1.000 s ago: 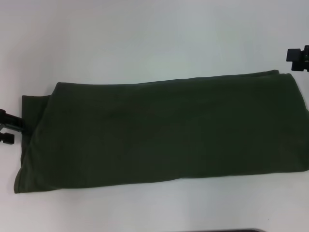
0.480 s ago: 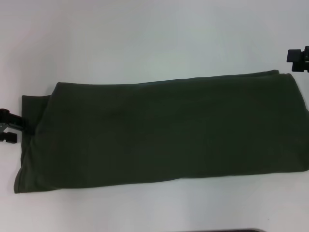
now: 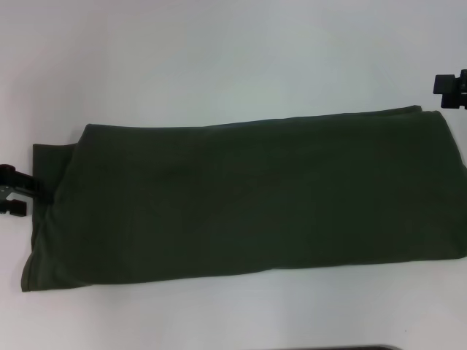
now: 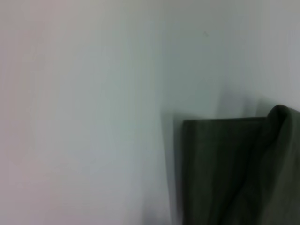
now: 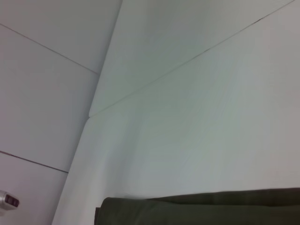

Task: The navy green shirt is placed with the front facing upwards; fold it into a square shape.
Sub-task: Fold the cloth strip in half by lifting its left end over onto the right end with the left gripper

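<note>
Head view entry: the dark olive-green cotton shirt lies flat on the white table, already folded into a long band running left to right. I see no lettering on the upward face, only plain fabric. Its right end reaches the right edge of the picture; its left end shows a lower layer sticking out a little beyond the upper layer.

Left gripper: black, at the left edge of the picture, right against the protruding left end of the shirt. One finger overlaps the cloth edge. I cannot tell whether the jaws are clamped on fabric or merely resting beside it.

Right gripper: black, at the right edge, over bare table just beyond the far right corner of the shirt, not touching the cloth. Only part of it shows; I cannot tell the state of its jaws.

Left wrist view: a squared corner of the shirt with a rumpled fold beside it, bare table around.

Right wrist view: the shirt's folded edge on the table, with pale wall panels behind.
</note>
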